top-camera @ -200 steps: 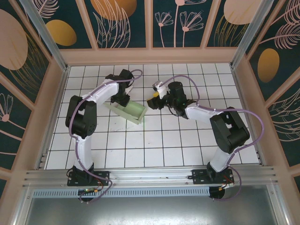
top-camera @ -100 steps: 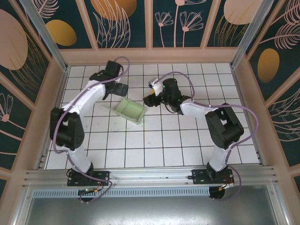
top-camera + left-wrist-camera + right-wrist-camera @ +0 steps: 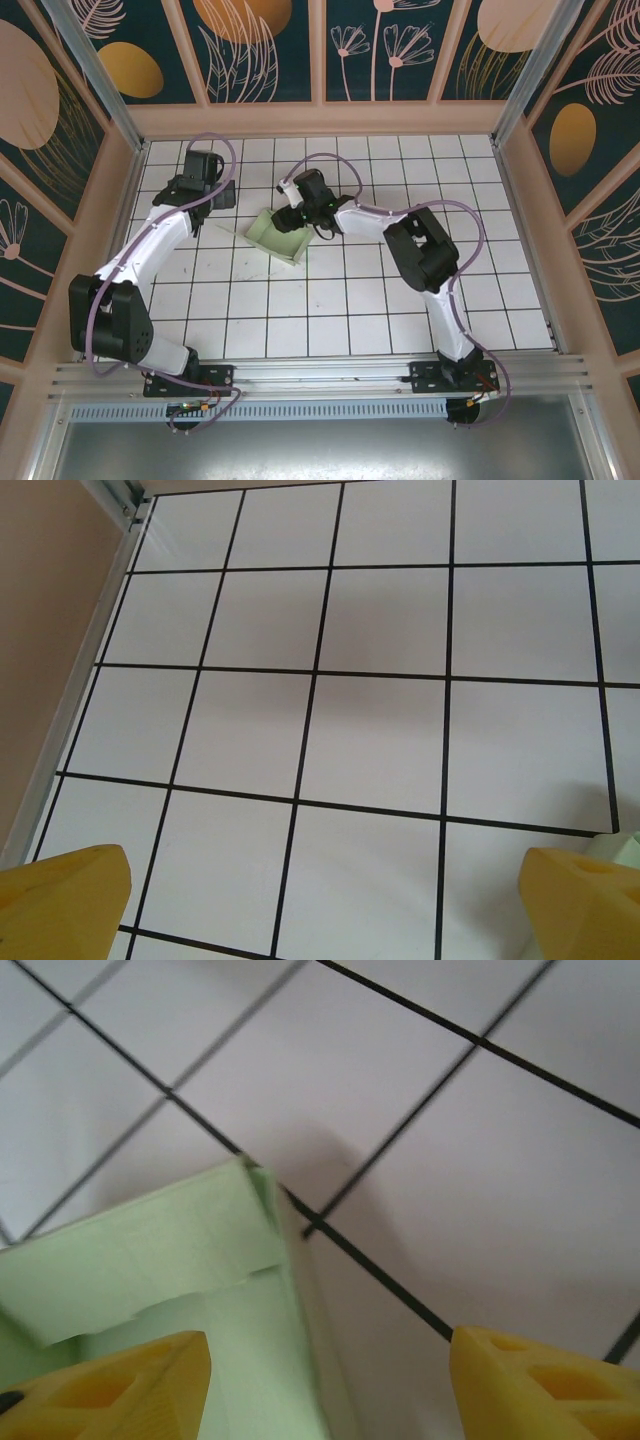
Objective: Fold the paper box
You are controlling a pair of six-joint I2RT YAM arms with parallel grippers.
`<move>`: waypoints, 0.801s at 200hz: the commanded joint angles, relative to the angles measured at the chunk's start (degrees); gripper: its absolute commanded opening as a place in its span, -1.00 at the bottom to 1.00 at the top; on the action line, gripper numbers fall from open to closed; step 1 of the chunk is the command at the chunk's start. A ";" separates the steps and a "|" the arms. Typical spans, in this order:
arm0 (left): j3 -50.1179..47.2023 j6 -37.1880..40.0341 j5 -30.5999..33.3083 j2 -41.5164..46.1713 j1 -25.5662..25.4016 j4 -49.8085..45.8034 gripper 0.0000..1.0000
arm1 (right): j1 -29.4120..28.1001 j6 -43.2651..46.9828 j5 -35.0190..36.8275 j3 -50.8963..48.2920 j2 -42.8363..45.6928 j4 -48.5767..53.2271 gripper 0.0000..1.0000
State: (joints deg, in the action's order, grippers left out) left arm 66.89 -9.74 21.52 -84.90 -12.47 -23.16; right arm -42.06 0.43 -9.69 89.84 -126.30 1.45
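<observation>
The paper box (image 3: 284, 240), pale green card folded into a shallow open tray, lies on the white tiled floor a little left of centre. My right gripper (image 3: 291, 212) is at its far edge. In the right wrist view the yellow fingertips (image 3: 112, 1385) stand wide apart and straddle an upright wall of the box (image 3: 190, 1250), one tip inside and one outside. That gripper (image 3: 325, 1392) is open and does not pinch the card. My left gripper (image 3: 221, 195) hovers over bare tiles left of the box, open with nothing between its fingertips (image 3: 62, 900).
The tiled floor (image 3: 350, 300) is fenced by a pinkish wall (image 3: 118, 230) on the left, close to the left arm, plus back and right walls. A metal rail (image 3: 320, 380) runs along the near edge by both arm bases.
The left gripper let go of the box, opened wide and drew back to the far left. The right arm swung left and brought its gripper over the box's far edge.
</observation>
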 commanded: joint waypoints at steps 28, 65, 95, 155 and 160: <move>-1.41 -0.46 -1.07 2.69 0.17 4.16 0.97 | 4.00 -8.95 8.51 -2.83 2.94 3.23 0.23; -1.84 -0.21 -4.98 3.40 0.21 6.26 0.97 | 8.20 -14.83 10.30 -16.86 11.69 -2.26 0.22; -2.22 -0.93 -7.98 3.14 0.25 8.36 0.97 | 10.38 -16.15 7.67 -28.73 19.62 -7.41 0.22; -4.12 -2.56 -15.59 1.58 0.11 13.90 0.97 | 16.12 -18.73 4.12 -44.19 32.60 -17.95 0.24; -4.37 -2.65 -15.61 1.56 0.11 14.16 0.97 | 16.95 -19.73 3.94 -44.98 33.07 -17.98 0.24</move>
State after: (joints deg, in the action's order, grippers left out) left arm 64.12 -10.92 9.80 -82.78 -12.47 -12.91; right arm -28.21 -14.98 -4.47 48.93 -96.86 -10.44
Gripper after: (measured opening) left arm 0.986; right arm 0.623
